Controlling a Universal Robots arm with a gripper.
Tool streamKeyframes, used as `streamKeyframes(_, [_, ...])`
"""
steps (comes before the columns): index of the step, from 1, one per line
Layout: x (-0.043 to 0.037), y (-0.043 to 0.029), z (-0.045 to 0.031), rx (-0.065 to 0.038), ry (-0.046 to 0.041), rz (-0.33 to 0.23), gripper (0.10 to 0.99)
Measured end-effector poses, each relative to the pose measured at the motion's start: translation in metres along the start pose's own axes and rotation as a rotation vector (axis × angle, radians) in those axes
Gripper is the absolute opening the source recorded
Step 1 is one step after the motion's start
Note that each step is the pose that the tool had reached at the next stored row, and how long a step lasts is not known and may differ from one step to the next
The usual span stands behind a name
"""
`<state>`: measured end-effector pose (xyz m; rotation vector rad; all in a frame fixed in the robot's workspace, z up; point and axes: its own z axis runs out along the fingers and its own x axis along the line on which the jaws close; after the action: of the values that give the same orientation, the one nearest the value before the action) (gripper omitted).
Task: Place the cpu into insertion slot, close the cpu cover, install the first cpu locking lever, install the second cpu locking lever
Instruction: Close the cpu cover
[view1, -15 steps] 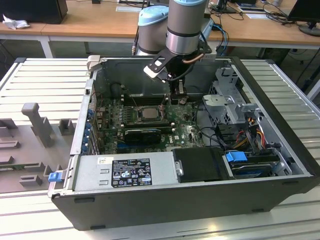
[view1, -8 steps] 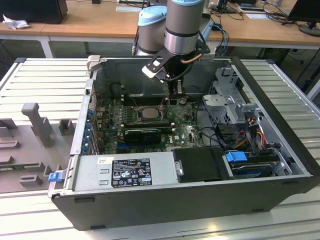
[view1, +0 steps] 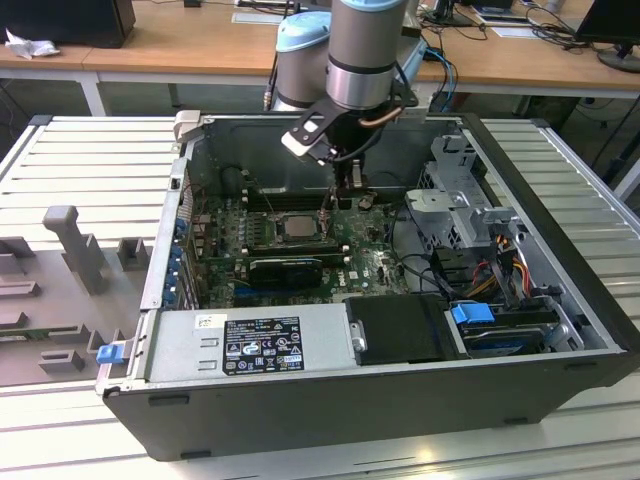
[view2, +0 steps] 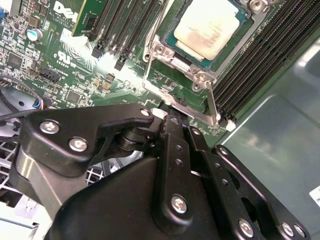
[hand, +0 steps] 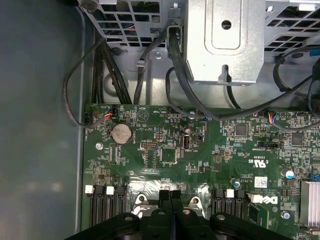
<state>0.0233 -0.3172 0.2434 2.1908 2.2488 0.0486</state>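
Lying flat, pale square metal-topped cpu (view2: 210, 25)

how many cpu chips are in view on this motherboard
1. The cpu sits on the motherboard between two banks of memory slots; the gripper may hide others.

The cpu (view2: 210, 25) has a pale, matt metal top, faintly smudged; the cpu cover (view2: 180, 62) around it is bare steel with a dull sheen; the motherboard (hand: 150, 125) is green lacquered board, lightly glossy, carrying black plastic memory slots (view2: 260, 55) and a shiny metal coin cell (hand: 121, 133); the gripper (view2: 170, 120) is black and matt (its screw heads are bright metal); the drive cage (hand: 225, 50) is bare grey sheet metal; the cables (hand: 75, 90) wear smooth black sheathing; the case (view1: 400, 400) is dark painted metal, matt; the desks (view1: 200, 45) look wooden and smooth.
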Motion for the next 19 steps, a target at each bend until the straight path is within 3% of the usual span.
streamKeyframes(19, [0.0002, -0.0058, -0.0001, 0.000, -0.0001, 0.000, 0.106])
